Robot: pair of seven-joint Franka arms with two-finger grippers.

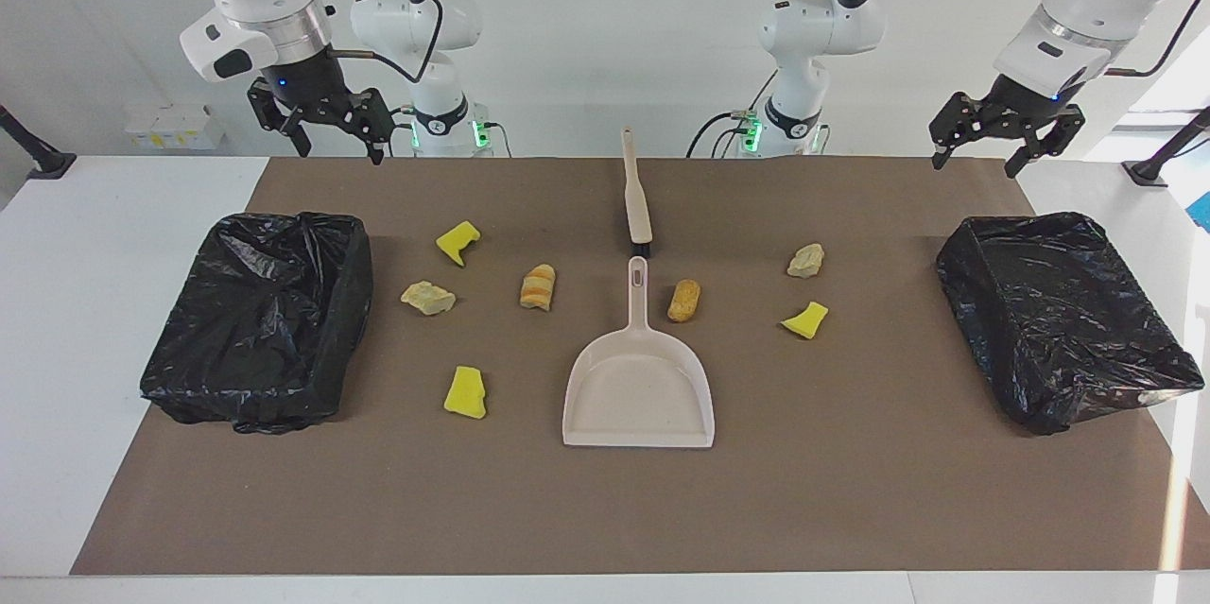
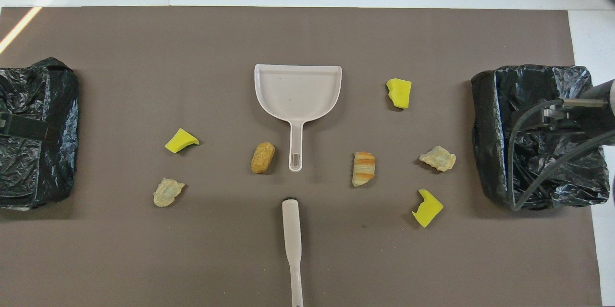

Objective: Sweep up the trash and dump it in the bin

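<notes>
Facing view. You have seven loose pieces of trash on the brown mat, none in a bin yet. Toward the right arm's end of the table: a yellow sponge chunk, a pale stone-like lump, a striped bread roll, and a second sponge chunk nearer the table edge farthest from the robots. Toward the left arm's end: a tan roll just beside the dustpan handle, a pale lump and a sponge wedge.

Handling, as a judgement: the sponges look light and soft and may bounce or skid ahead of the bristles; the rolls may tumble; the lumps look stiffer. Sweep them rather than pinch them.

The brush lies at mid-table, nearer the robots than the beige dustpan. Take each by its slim rigid handle.

The left end effector and right end effector hang high over the bins at the table's two ends, fingers spread wide, holding nothing. Both arms wait.

Two black-lined bins, one at the right arm's end and one at the left arm's; I see only liner inside either.

Overhead view. The dustpan is empty, mouth toward the table edge farthest from the robots. The brush lies in line with its handle, not touching. The tan roll sits close to the handle. The bins lie at the mat's two ends.
</notes>
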